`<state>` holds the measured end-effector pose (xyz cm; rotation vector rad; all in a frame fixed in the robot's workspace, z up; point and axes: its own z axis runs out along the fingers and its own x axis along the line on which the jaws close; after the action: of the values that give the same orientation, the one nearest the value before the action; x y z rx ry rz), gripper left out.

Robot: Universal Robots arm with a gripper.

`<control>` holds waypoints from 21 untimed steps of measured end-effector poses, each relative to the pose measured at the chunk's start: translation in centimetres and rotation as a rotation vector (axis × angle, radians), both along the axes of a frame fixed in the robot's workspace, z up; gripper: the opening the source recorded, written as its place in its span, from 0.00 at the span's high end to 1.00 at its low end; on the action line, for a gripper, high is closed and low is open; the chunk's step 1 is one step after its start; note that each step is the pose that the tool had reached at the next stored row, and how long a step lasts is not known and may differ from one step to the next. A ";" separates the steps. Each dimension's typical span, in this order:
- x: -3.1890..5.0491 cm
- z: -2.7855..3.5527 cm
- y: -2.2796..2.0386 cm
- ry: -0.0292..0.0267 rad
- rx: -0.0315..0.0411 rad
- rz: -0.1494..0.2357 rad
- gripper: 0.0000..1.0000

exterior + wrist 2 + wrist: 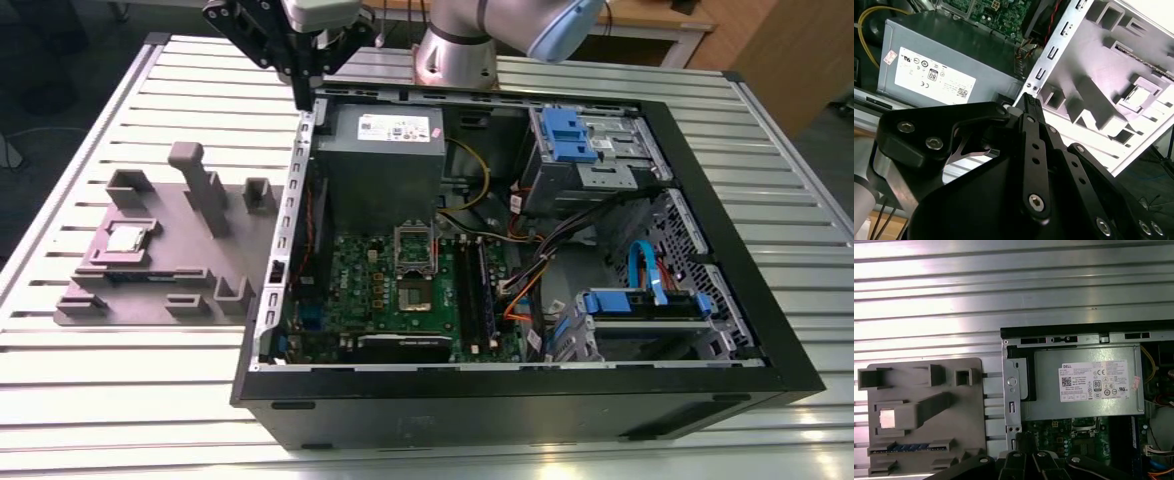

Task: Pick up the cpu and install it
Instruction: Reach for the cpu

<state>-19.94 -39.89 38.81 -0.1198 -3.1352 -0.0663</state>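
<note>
The cpu (127, 238) is a small silver square lying in a recess of the grey fixture (200, 290), on the exterior view's left of the open computer case. It also appears as a bright square in both wrist views (887, 418) (1136, 97). My gripper (306, 100) hangs above the case's back left corner, well behind the cpu and apart from it. Its black fingers (1029, 100) look shut together with nothing between them. The green motherboard's square socket (416, 262) lies open in the middle of the case.
The black case wall (534, 395) rings the motherboard. A grey power supply (380, 150) sits just below the gripper. Blue drive cages (581, 135) and loose cables (534, 270) crowd the exterior view's right. Upright posts (200, 185) rise from the fixture. The ribbed metal table (134, 370) lies underneath.
</note>
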 end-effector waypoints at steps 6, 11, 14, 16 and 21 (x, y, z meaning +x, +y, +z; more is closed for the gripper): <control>-0.81 -0.03 0.00 0.0008 0.0000 0.000 0.90; -0.97 -0.03 0.00 0.0012 0.0000 0.000 0.90; -1.03 -0.03 0.00 0.0011 0.0000 0.000 0.90; -1.09 -0.04 0.00 0.0011 0.0001 0.000 0.90; -1.25 -0.06 0.00 0.0011 0.0001 0.000 0.90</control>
<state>-21.19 -39.89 38.75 -0.1199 -3.1340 -0.0663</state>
